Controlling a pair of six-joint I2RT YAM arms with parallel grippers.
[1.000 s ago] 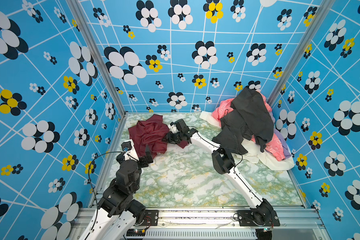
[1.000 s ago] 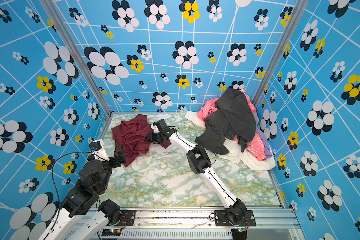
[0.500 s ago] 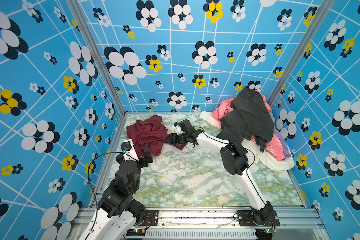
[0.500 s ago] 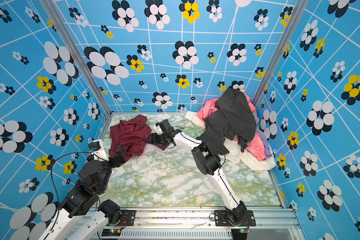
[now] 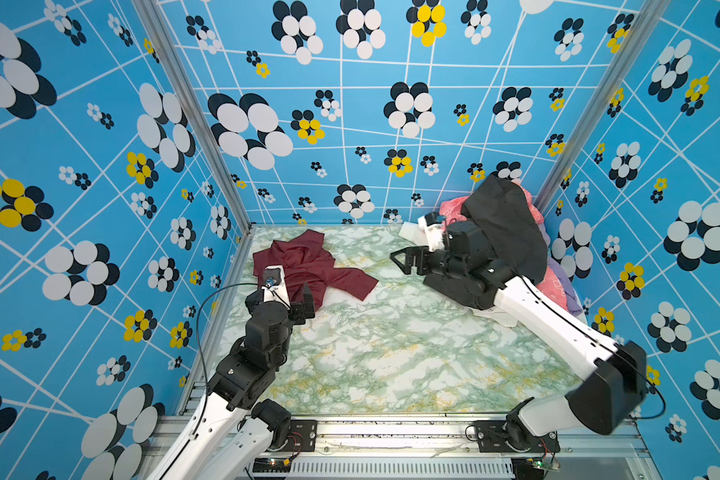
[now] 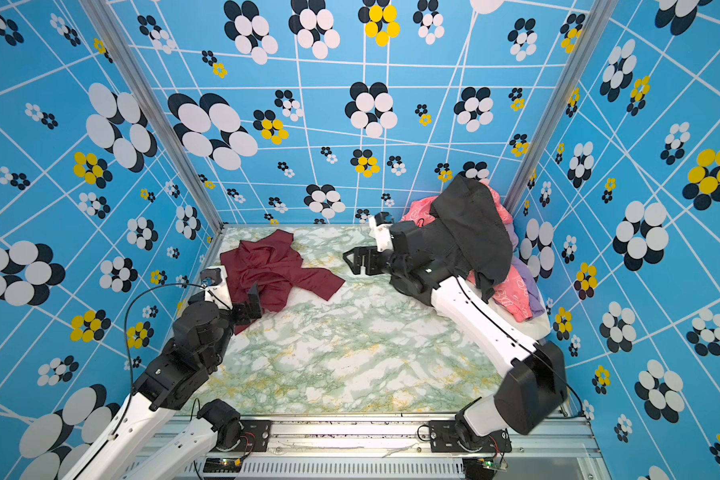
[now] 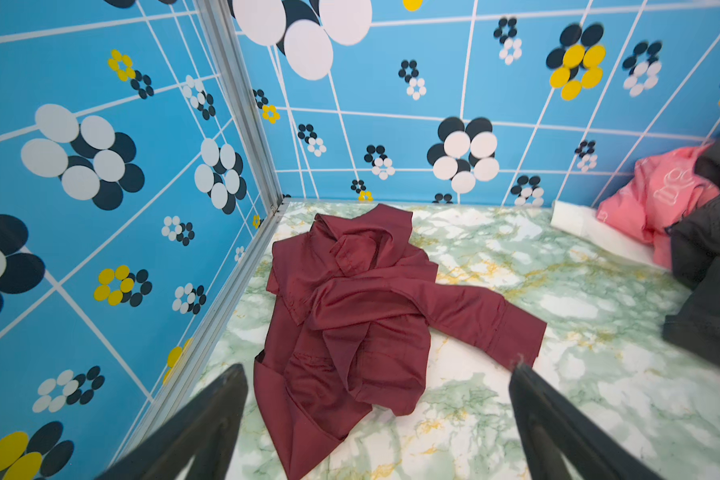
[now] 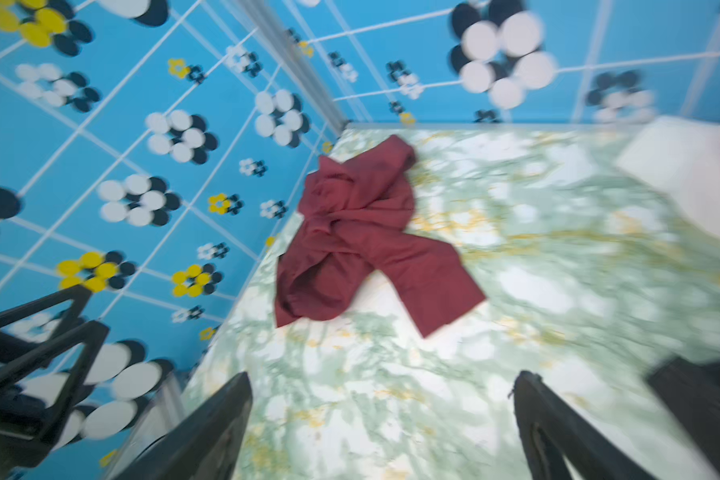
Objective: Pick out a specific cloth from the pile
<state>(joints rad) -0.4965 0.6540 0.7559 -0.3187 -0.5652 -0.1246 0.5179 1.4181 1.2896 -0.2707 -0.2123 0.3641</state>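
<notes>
Our left end effector (image 5: 294, 296) released by the maroon shirt (image 5: 308, 266), our right end effector (image 5: 398, 259) released, empty, beside the pile (image 5: 512, 232).

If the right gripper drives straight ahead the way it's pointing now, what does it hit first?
The right gripper would probably meet the maroon shirt, at its outstretched sleeve; only bare marble table lies between. Depth is unclear: tilted downward, it would touch table first.
</notes>
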